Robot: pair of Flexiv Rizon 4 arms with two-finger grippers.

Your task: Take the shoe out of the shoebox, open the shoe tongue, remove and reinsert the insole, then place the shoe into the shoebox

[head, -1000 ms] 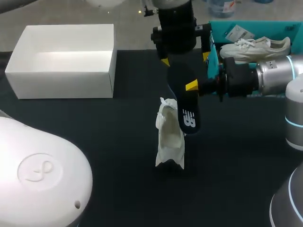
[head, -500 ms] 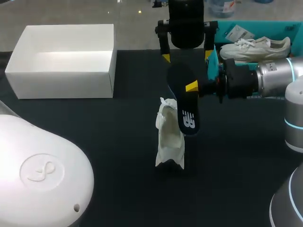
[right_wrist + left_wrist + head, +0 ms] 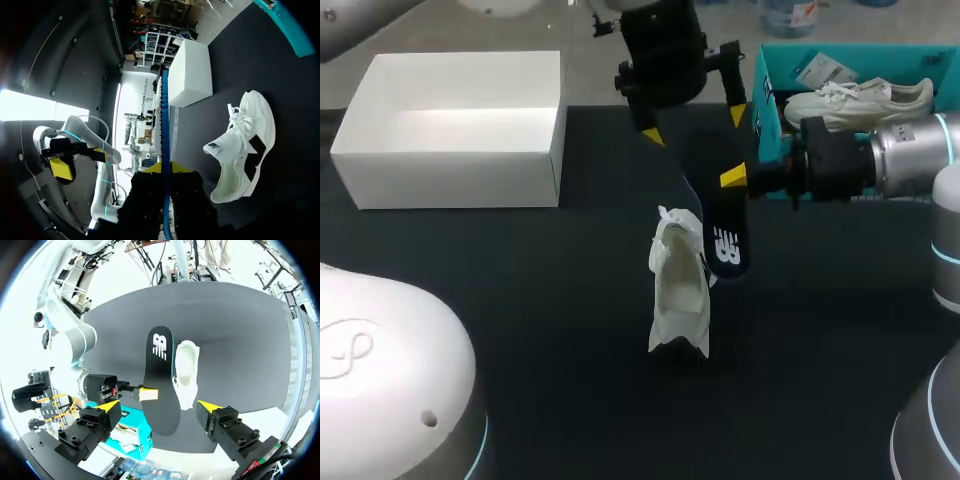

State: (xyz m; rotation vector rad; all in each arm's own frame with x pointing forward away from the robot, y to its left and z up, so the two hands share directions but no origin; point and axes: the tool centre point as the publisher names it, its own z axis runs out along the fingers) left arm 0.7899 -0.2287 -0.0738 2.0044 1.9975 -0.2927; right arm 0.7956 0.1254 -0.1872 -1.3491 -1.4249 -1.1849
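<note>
Currently the black insole (image 3: 720, 235) hangs above the table (image 3: 520, 300), clamped on its edge by the right gripper (image 3: 732, 180), whose fingers are closed flat against it. Its long axis runs near to far, with the logo end nearest the robot and just beside the white shoe (image 3: 680, 290). The shoe stands on the table, parallel to the insole; its toe seems to point away from the robot. The left gripper (image 3: 693, 125) hovers over the insole's far end, fingers spread wide and holding nothing. The white shoebox (image 3: 450, 165) sits well apart, at the table's far left.
</note>
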